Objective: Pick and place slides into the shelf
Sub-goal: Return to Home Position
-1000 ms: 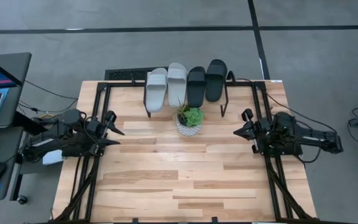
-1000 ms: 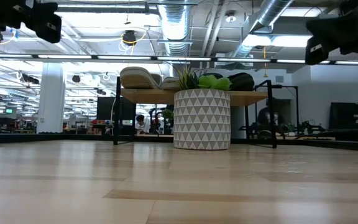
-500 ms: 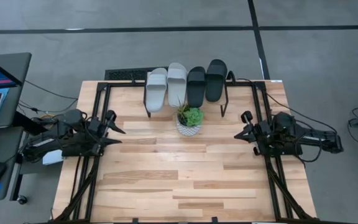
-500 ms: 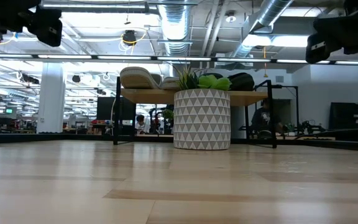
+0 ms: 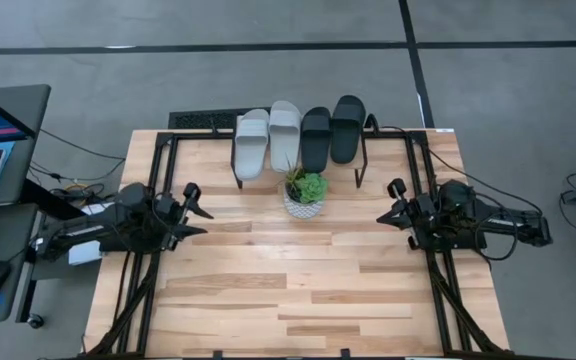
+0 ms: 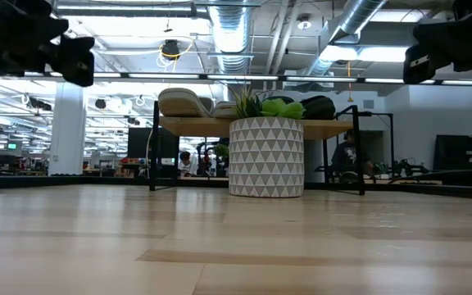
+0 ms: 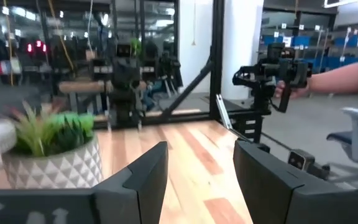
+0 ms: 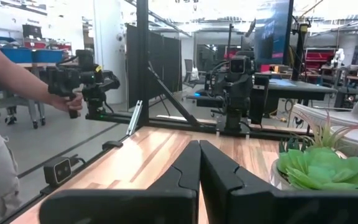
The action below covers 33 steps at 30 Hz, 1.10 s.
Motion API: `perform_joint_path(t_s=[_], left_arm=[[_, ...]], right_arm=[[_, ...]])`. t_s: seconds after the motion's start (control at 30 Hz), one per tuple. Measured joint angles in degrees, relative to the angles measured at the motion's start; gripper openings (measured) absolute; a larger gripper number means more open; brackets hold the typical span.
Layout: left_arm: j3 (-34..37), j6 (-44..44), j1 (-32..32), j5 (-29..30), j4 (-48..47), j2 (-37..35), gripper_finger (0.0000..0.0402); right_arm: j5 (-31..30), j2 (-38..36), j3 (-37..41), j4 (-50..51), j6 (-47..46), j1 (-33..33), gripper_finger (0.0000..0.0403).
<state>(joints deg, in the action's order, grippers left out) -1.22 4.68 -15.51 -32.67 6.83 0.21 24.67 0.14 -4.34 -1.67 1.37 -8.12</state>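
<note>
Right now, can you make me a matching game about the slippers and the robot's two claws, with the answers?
1. two light grey wide-strap slides
2. two black wide-strap slides
3. left gripper
4. right gripper

A. shut, over the wooden table's right side
B. on the left half of the low wood-topped, black-legged shelf
C. open, over the table's left side
D. on the shelf's right half

Pairs: 1-B, 2-D, 3-C, 4-A.

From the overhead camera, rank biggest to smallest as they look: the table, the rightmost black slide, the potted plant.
Largest: the table.
Then the black slide and potted plant look about alike, slide longer, plant wider; no clear ranking.
</note>
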Motion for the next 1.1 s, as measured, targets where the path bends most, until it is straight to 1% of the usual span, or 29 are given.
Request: perform_joint_path(t_s=[0.07,0.13,0.33,0.47,0.63,1.1], left_arm=[[-0.22,-1.7,0.07,0.03,-0.96,-0.03,0.0171],[-0.15,-1.58,0.06,0.04,-3.0,0.06,0.0171],[-0.19,4.48,0.06,0.62,-3.87,0.04,0.0171],[-0.22,6.36,0.06,1.93,-4.05,0.04,0.0171],[-0.24,5.1,0.06,2.7,-4.15,0.04,0.0171],[-0.24,5.47,0.06,2.73,-4.28,0.04,0.0171]], right_arm=[[-0.02,0.0,0.0,0.0,0.0,0.0,0.0],[-0.06,0.0,0.0,0.02,0.02,0.02,0.0],[-0.5,0.0,-0.04,0.01,0.09,0.04,0.0],[-0.5,0.0,-0.04,0.02,0.09,0.04,0.0],[-0.5,0.0,-0.05,0.01,0.09,0.04,0.0],[-0.5,0.0,-0.07,0.02,0.11,0.04,0.0]])
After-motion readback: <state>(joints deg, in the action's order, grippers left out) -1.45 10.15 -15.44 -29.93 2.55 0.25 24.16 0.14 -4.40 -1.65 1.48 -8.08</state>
